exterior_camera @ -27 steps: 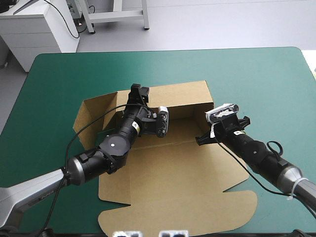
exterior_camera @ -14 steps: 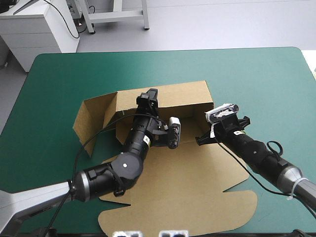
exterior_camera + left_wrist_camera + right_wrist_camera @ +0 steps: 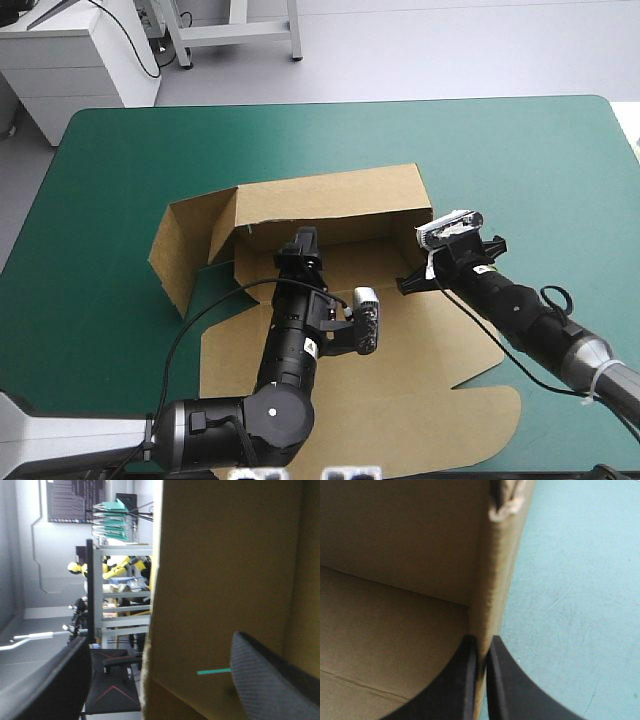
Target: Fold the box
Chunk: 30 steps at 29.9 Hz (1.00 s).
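Note:
The brown box (image 3: pixel 330 200) lies in the middle of the table with its back wall raised and its lid (image 3: pixel 400 420) flat toward the near edge. A side flap (image 3: pixel 185 240) stands up at the left. My left gripper (image 3: pixel 300 243) hovers over the box floor, pointing at the back wall. In the left wrist view my left gripper (image 3: pixel 160 640) is open, a board edge (image 3: pixel 150 605) standing ahead between the fingers. My right gripper (image 3: pixel 412 283) is at the right wall's near end. In the right wrist view my right gripper (image 3: pixel 482 640) is shut on that wall's edge (image 3: pixel 497 570).
The teal-green cover (image 3: pixel 520 160) stretches wide beyond the box toward the far and right edges. A narrower strip of cover (image 3: pixel 100 300) lies between the left flap and the table's left edge.
My left arm has drawn back from the back wall toward the near side, its gripper moving right and nearer. The right gripper has held still on the right wall.

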Tool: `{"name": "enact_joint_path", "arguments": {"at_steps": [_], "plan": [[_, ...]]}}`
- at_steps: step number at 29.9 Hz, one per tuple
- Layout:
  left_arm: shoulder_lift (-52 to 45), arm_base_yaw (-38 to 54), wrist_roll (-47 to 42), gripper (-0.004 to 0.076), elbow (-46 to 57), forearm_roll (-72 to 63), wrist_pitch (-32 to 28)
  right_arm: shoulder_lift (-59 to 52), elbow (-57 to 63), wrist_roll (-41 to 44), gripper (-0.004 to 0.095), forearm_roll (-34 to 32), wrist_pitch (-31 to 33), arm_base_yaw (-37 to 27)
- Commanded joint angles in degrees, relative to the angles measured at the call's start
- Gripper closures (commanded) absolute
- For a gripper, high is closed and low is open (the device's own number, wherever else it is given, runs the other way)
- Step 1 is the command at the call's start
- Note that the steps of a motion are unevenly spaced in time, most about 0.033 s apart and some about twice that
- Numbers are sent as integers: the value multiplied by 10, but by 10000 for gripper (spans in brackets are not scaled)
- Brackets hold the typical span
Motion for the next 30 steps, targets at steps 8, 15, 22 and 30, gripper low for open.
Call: {"name": "enact_joint_path", "arguments": {"at_steps": [8,15,22,30], "plan": [[-30,-3,14,716,-17,-31,58,-17,-16,-4,928,-9,0,0],[-102,41,74,716,-63,-173,-2,-17,-16,-4,928,-9,0,0],[-199,183,227,716,-134,-356,-70,-17,-16,-4,928,-9,0,0],[-282,473,419,716,-136,-612,-118,-17,-16,-1,928,-9,0,0]]}}
